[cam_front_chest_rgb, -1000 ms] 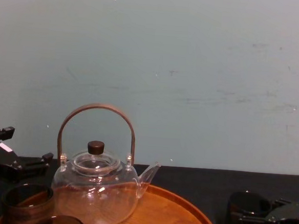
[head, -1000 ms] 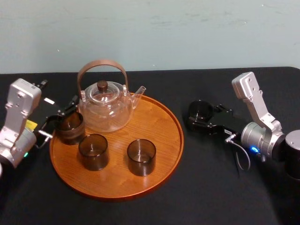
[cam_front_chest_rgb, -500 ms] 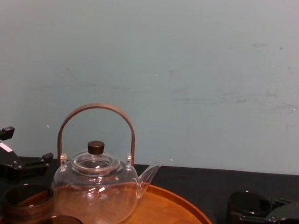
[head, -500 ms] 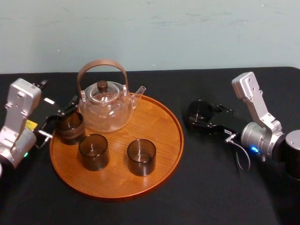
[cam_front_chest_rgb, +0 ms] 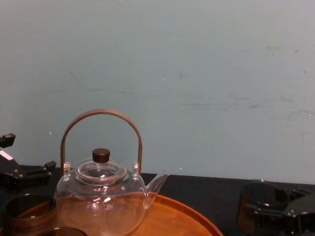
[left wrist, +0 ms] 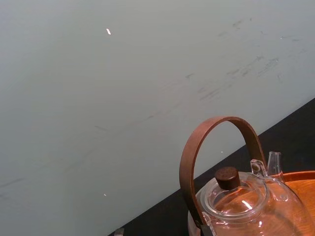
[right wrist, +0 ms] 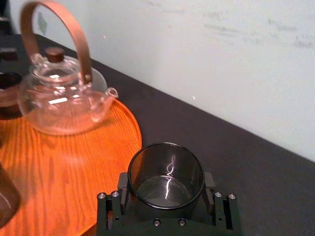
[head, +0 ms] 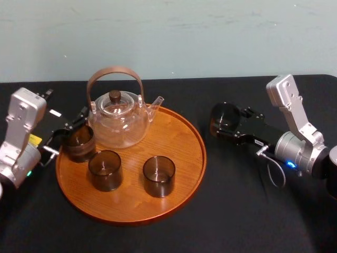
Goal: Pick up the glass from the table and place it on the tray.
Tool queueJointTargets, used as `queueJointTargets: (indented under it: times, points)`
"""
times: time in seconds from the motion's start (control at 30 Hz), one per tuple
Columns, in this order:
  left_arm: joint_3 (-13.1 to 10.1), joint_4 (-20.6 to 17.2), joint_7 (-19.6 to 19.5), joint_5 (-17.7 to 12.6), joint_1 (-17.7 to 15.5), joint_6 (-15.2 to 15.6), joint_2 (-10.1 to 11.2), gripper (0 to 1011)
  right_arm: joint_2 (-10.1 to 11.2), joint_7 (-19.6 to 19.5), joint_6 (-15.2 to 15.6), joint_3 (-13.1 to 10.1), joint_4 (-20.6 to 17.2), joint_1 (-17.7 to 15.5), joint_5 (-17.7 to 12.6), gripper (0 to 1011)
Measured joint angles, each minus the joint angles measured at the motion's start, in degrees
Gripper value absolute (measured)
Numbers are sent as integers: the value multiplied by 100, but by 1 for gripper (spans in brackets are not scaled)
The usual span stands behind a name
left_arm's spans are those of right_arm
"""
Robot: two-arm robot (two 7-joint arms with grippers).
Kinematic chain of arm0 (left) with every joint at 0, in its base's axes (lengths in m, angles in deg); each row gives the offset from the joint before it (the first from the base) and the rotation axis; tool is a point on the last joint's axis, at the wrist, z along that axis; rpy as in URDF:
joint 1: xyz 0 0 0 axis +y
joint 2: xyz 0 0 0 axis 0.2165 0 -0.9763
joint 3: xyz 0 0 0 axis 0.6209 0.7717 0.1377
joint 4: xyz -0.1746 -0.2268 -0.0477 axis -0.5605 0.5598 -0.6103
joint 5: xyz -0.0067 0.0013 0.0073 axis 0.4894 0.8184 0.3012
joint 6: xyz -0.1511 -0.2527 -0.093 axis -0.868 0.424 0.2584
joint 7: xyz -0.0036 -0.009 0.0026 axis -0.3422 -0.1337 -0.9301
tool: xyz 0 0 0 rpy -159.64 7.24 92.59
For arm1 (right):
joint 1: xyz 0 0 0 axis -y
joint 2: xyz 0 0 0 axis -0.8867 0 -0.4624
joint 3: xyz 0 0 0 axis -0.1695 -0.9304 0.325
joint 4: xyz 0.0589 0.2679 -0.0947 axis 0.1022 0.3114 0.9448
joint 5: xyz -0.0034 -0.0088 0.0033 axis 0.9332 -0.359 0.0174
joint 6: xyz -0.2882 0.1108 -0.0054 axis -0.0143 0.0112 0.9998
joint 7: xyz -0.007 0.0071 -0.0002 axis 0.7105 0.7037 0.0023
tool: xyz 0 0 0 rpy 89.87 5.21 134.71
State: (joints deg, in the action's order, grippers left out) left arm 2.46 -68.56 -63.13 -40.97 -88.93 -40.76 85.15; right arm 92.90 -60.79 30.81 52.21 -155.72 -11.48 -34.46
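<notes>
The glass [head: 225,117], dark and smoky, hangs a little above the black table, just right of the tray. My right gripper [head: 227,126] is shut on it. In the right wrist view both fingers [right wrist: 209,181] press the sides of the glass [right wrist: 166,172]. The chest view shows the glass [cam_front_chest_rgb: 261,202] raised off the table at the lower right. The round wooden tray [head: 176,138] lies left of centre. My left gripper [head: 66,138] rests at the tray's left edge, open beside a brown glass [head: 79,143] without touching it.
A clear glass teapot [head: 118,120] with a brown hoop handle stands at the back of the tray. Two more dark glasses [head: 105,169] [head: 159,176] stand at the tray's front. Bare wood [head: 179,121] shows on the tray's right side. A pale wall backs the table.
My right gripper has lifted the glass off the table and drawn it slightly up and back. The left arm and everything on the tray have stayed still.
</notes>
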Motion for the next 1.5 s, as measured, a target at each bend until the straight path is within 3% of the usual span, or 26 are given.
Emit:
queueJointTargets:
  times: [0.23, 0.53, 0.87, 1.5]
  points:
    - [0, 0, 0, 0, 0, 0, 0, 1001, 90, 57, -32, 35, -474, -166, 0, 890]
    - [0, 0, 0, 0, 0, 0, 0, 1001, 24, 139, -35, 287, -591, -119, 105, 889]
    - [0, 0, 0, 0, 0, 0, 0, 1001, -227, 162, -22, 593, -377, 129, 279, 889]
    - [0, 0, 0, 0, 0, 0, 0, 1001, -549, 142, -51, 805, 33, 420, 431, 890]
